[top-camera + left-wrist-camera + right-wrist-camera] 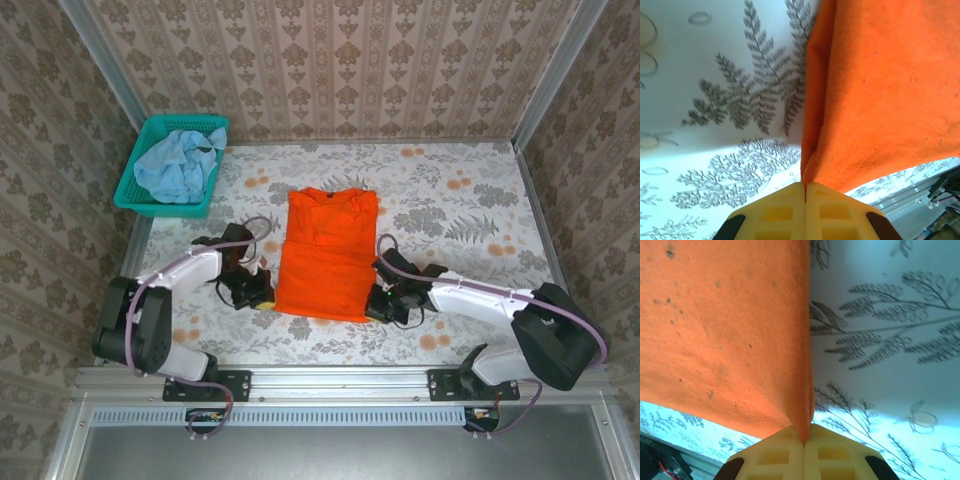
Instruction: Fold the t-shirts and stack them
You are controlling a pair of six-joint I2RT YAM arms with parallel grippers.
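Observation:
The orange t-shirt [326, 252] lies on the table's middle, its sides folded in to a narrow strip, collar at the far end. My left gripper [262, 296] is shut on its near left corner; in the left wrist view the yellow fingers [785, 212] pinch the orange t-shirt [880, 95] at its edge. My right gripper [376, 300] is shut on the near right corner, where the yellow fingers [827, 452] clamp the orange t-shirt [725, 335]. The pale blue t-shirt [178, 165] is crumpled in the basket.
The teal mesh basket [134, 196] stands at the far left corner. A floral tablecloth [460, 215] covers the table, bare to the right of the shirt. Patterned walls close in three sides; a metal rail [330, 380] runs along the near edge.

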